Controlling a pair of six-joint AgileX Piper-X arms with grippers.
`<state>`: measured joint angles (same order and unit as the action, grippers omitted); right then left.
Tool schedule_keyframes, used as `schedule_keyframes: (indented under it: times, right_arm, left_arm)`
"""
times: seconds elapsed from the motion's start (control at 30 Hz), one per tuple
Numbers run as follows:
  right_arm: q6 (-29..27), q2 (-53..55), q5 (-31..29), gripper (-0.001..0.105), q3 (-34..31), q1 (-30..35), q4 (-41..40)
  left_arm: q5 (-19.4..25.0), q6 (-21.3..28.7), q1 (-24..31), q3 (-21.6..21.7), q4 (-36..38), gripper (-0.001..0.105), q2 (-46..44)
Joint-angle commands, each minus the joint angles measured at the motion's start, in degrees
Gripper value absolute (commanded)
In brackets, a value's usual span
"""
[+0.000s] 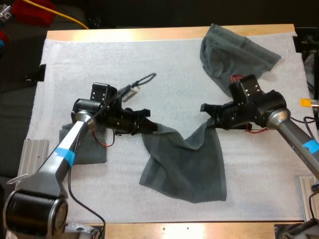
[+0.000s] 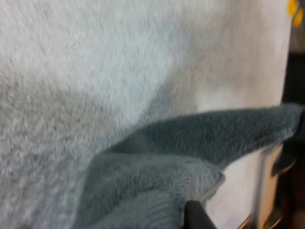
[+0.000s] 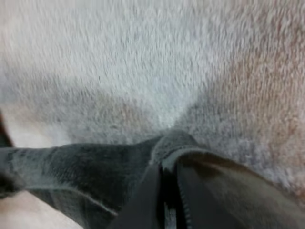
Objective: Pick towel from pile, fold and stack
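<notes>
A dark grey-green towel (image 1: 185, 167) hangs stretched between both grippers over the middle of the white mat, its lower part resting on the mat. My left gripper (image 1: 151, 126) is shut on its left corner; the towel (image 2: 157, 181) bunches at that gripper's finger. My right gripper (image 1: 208, 118) is shut on the right corner, the cloth (image 3: 86, 167) pinched between its fingers (image 3: 147, 200). A crumpled towel (image 1: 234, 55) lies at the mat's far right. A folded towel (image 1: 84, 144) lies under my left arm.
The white mat (image 1: 164, 64) covers the wooden table (image 1: 124, 34). A small cable connector with a dark loop (image 1: 137, 87) sits on my left gripper's cable. Metal brackets sit at the table's left (image 1: 34, 154) and right (image 1: 306, 194) edges.
</notes>
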<state>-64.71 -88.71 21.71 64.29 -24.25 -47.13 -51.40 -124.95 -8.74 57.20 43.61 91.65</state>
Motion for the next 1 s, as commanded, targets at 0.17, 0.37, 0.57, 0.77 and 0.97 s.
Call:
schedule_keyframes:
  times: [0.17, 0.37, 0.57, 0.77, 0.97]
  right_arm:
    - [4.03, -1.78, 1.64, 0.000, 0.19, 2.02, 4.83]
    - [9.29, -3.48, 0.91, 0.000, 0.19, 3.37, 8.10]
    - [13.61, -5.60, -0.68, 0.001, 0.19, 3.67, 8.40]
    - [13.49, -5.83, -1.75, 0.024, 0.19, 3.67, 9.30]
    - [9.04, -5.80, 1.62, 0.056, 0.19, 3.67, 13.65]
  left_arm:
    - [-1.27, -5.21, 2.11, 0.11, -5.32, 0.000, 2.46]
    - [-0.69, -8.75, 4.84, 0.11, -9.78, 0.000, 2.91]
    - [-0.03, -11.50, 7.11, 0.11, -13.13, 0.003, 2.91]
    - [-0.37, -11.50, 7.61, 0.11, -14.59, 0.046, 2.91]
    - [-2.82, -10.96, 7.61, 0.11, -16.72, 0.066, 2.91]
